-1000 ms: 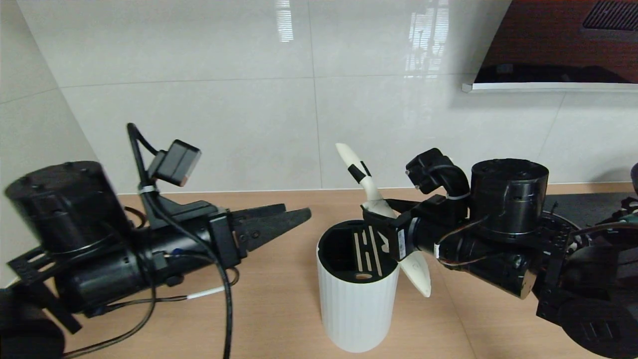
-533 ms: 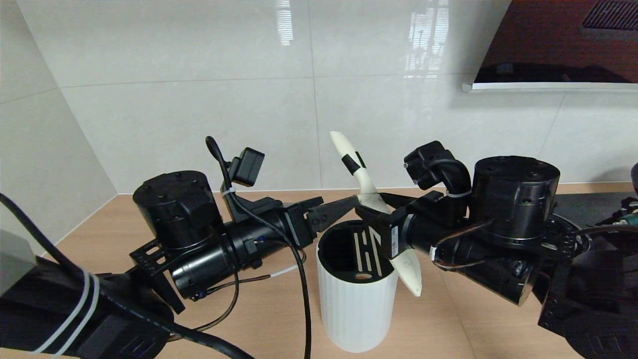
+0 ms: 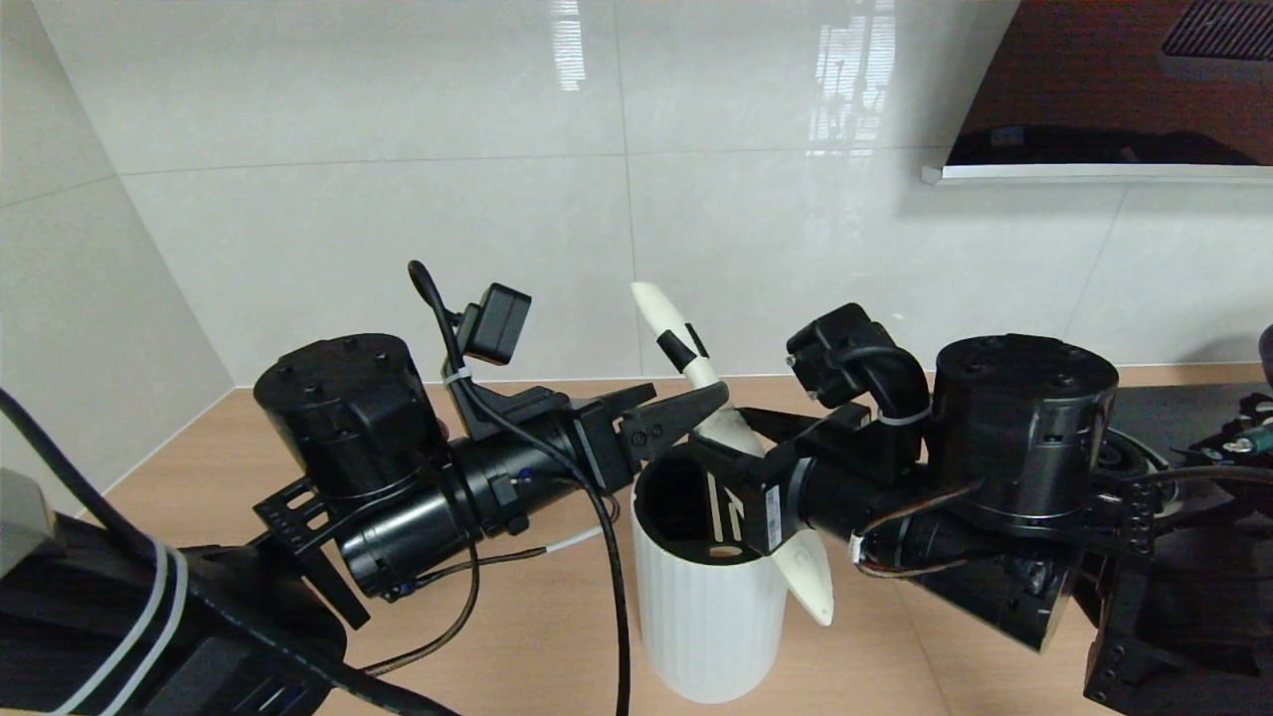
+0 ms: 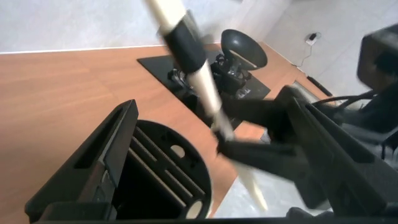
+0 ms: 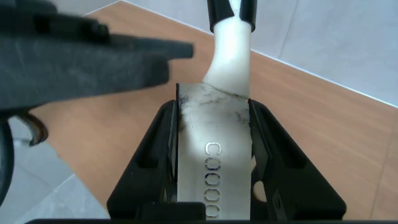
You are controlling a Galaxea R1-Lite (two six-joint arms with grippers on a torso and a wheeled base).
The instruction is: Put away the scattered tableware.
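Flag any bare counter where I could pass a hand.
Bare counter left of the white holder, toward the side wall; a smaller patch front-right of the holder. Crowded over the holder's mouth: left gripper, right gripper and white utensil meet there.

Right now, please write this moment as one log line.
right gripper: shut on utensil, tilted, tip outside holder | left gripper: open near utensil handle | holder: upright

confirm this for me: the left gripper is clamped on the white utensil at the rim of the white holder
Not quite. It is the right gripper that is clamped on the white utensil at the rim of the white holder, as the right wrist view shows. The left gripper is open beside it.
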